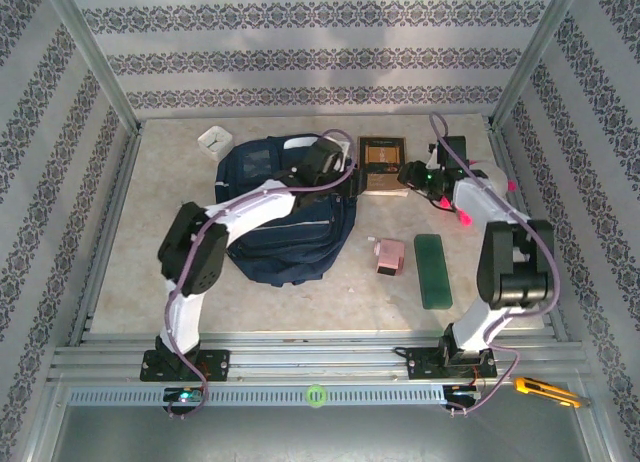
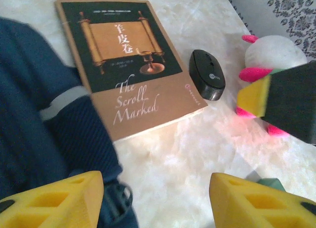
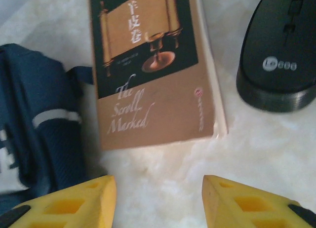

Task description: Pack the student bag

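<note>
The student bag (image 1: 285, 222), a large navy backpack, lies at the left centre of the table and fills the left edge of both wrist views (image 2: 34, 114) (image 3: 39, 119). My left arm reaches across it. My left gripper (image 1: 345, 169) (image 2: 155, 198) hangs open over bare table just past the bag's right edge, nothing between its fingers. A brown and black book (image 1: 380, 164) (image 2: 128, 65) (image 3: 153, 75) lies flat beside the bag. A black mouse (image 2: 207, 74) (image 3: 279, 55) sits right of the book. My right gripper (image 1: 408, 177) (image 3: 158, 198) is open and empty above the table, near the book's lower edge.
A pink object (image 1: 388, 255) and a green case (image 1: 435, 270) lie on the table nearer the arms. A white item (image 1: 214, 142) sits at the back left. A white and pink plush (image 2: 276, 50) rests beside the mouse. A yellow knife (image 1: 545, 390) lies off the table.
</note>
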Motion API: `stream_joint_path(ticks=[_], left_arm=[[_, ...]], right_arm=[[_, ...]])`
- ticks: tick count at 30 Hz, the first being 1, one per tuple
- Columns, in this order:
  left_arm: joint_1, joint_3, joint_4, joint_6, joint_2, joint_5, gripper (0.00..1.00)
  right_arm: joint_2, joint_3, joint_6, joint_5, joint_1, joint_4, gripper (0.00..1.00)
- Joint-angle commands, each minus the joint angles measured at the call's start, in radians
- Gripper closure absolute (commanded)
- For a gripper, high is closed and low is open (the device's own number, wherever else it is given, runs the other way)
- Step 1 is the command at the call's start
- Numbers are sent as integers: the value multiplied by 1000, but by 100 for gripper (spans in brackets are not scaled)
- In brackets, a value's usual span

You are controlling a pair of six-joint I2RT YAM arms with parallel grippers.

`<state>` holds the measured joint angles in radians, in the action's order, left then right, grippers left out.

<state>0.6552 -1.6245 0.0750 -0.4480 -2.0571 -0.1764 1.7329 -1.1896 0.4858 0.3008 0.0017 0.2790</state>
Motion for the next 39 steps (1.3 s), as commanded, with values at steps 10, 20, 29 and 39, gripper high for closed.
stream_joint_path(ticks=[10, 20, 29, 39], left_arm=[[37, -486, 166, 52, -403, 56, 41], [-12, -609, 424, 61, -498, 213, 38], [-51, -609, 399, 38, -511, 188, 38], [-49, -703, 398, -42, -587, 113, 39]], right_arm=[[343, -346, -99, 4, -20, 178, 51], [380, -372, -134, -20, -22, 225, 51], [431, -416, -134, 26, -20, 242, 53], [456, -440, -128, 111, -11, 246, 54]])
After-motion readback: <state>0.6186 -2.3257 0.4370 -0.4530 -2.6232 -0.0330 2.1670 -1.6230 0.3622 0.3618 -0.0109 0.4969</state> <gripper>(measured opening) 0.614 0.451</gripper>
